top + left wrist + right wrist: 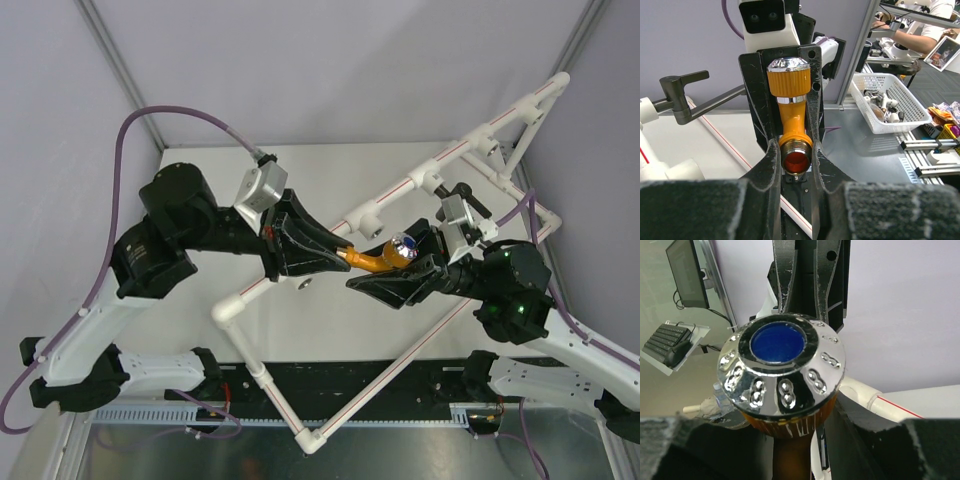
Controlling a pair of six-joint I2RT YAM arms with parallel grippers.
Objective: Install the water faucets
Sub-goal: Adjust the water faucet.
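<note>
The orange-brass tap (372,260) hangs in the air between my two grippers, above the white pipe frame (390,195). My left gripper (345,256) is shut on its threaded brass end (796,155). My right gripper (385,272) is closing on the other end, just under the shiny silver-blue knob (780,370), which faces its camera. The black tap with the long arm (462,192) sits in the frame at the far right. It also shows in the left wrist view (682,95).
The white pipe frame runs diagonally across the table and down to the near edge (310,435). A metal-threaded socket of the frame shows under the grippers. A white basket of parts (890,100) stands off the table.
</note>
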